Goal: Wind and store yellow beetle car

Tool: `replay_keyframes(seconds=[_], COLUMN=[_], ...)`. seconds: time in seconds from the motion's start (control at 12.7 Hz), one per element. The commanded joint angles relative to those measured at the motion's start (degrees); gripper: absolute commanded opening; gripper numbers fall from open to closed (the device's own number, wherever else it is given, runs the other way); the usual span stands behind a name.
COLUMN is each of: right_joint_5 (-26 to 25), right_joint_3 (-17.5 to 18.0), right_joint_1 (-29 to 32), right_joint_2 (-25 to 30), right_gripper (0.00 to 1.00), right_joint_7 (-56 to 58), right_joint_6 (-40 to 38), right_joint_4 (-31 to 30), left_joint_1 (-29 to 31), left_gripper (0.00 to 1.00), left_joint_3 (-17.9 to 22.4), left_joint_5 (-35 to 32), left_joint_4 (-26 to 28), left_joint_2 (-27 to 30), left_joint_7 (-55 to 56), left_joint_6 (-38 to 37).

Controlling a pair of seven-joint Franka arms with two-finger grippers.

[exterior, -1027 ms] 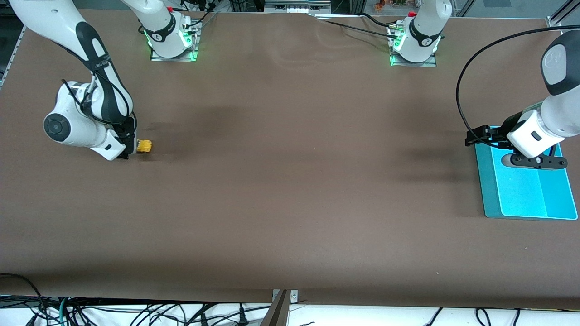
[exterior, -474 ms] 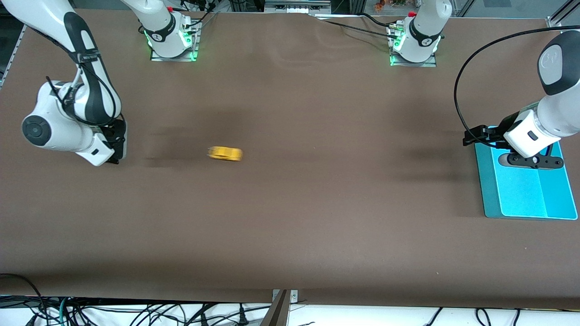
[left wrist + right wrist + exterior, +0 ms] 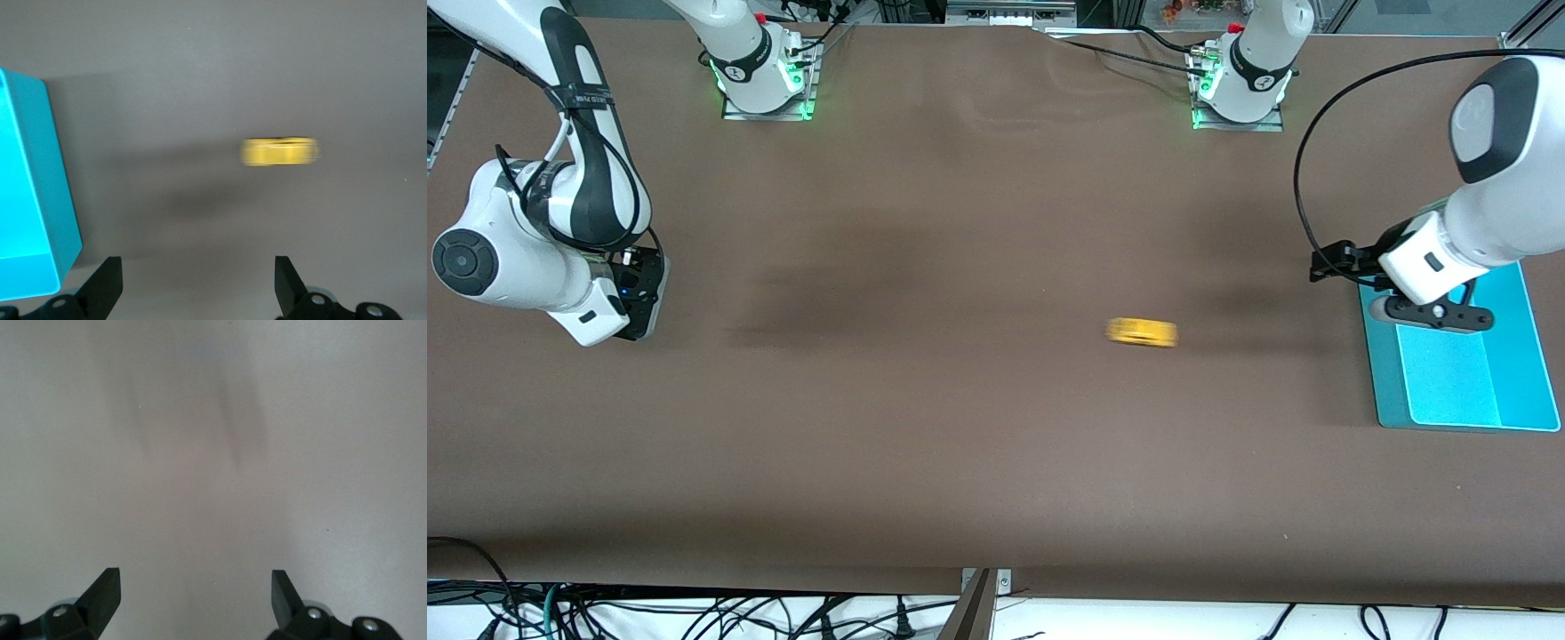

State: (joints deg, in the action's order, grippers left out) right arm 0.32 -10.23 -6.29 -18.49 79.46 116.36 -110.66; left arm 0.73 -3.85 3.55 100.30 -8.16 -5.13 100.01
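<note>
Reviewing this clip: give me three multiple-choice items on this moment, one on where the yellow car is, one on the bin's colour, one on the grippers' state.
1. Where is the yellow beetle car?
A. In the bin
B. On the table, between the grippers, closer to the bin
C. Held by the right gripper

2. What colour is the bin?
A. Cyan
B. Red
C. White

3. How do the left gripper and the right gripper stand?
A. Both shut
B. Only the left open
C. Both open, holding nothing

Key: 1 B, the car sits on the brown table short of the bin; 2 A, its floor and walls are cyan; 3 C, each wrist view shows spread fingers with nothing between.
</note>
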Motion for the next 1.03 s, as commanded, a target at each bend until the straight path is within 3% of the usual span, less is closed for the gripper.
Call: replay_keyframes(seconds=[0.0,0.16,0.47,0.71,0.95], right_joint_5=[-0.1,0.0,0.0,0.0,0.4], right_joint_3=[0.1,0.0,0.0,-0.1,-0.4], right_joint_1=[0.1,0.1,0.1,0.1,0.3], right_joint_2=[-0.2,-0.1,-0.2,-0.1,-0.2], right_gripper=[1.00,1.00,1.00,1.00,1.00], right_joint_7=[-4.9,-7.0,-14.3,-21.0,-29.9], right_joint_6=[-1.4,-1.4,-1.4,-2.1,-13.0], right_joint_4=[2.8,4.9,9.7,13.9,19.9], left_joint_1=[0.4,0.5,0.7,2.0,3.0], left_gripper=[1.00,1.00,1.00,1.00,1.00], left_joint_3=[-2.9,-3.2,-3.1,-3.2,-3.1], left_joint_5=[0.1,-3.2,-3.5,-4.5,-5.0], left_joint_4=[1.1,1.4,1.9,5.9,11.0], left_joint_2=[1.6,1.2,0.2,-0.4,-0.6], left_joint_7=[-8.8,-22.5,-42.5,-58.5,-74.0], left_joint_6=[0.5,1.0,1.0,5.1,11.7])
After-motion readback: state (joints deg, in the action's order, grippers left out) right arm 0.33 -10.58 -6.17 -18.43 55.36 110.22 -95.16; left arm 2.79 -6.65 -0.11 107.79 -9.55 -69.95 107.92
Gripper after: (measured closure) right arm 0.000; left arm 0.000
